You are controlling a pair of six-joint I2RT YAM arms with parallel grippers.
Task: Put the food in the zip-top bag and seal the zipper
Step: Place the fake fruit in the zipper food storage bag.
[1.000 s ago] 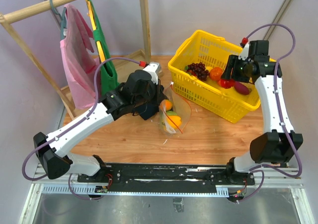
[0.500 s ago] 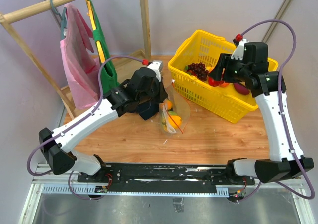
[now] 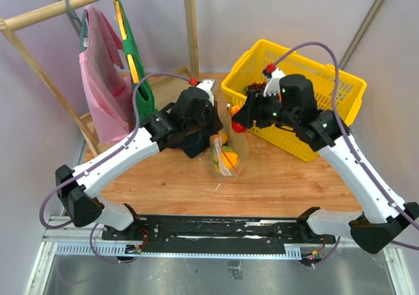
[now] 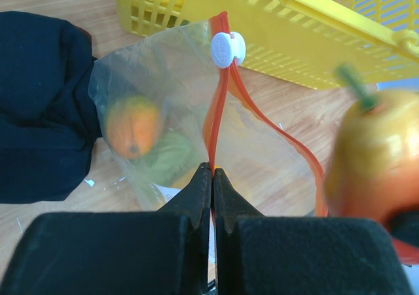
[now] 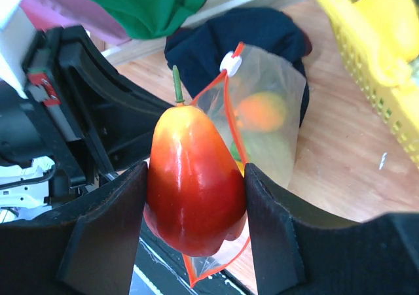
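The clear zip-top bag lies on the wooden table with an orange and a green piece inside. Its orange-red zipper stands open in a loop, with a white slider at the far end. My left gripper is shut on the near zipper strip and holds that edge up. My right gripper is shut on a red-and-yellow toy fruit with a green stem. It hangs just over the bag's mouth, beside the left gripper.
A yellow basket with more toy food stands at the back right, close behind the bag. A dark cloth lies left of the bag. Pink and green garments hang on a wooden rack at the back left.
My right arm has swung left out of the yellow basket with the red-and-yellow fruit to a spot above the bag. The left gripper has kept its hold on the zipper strip.
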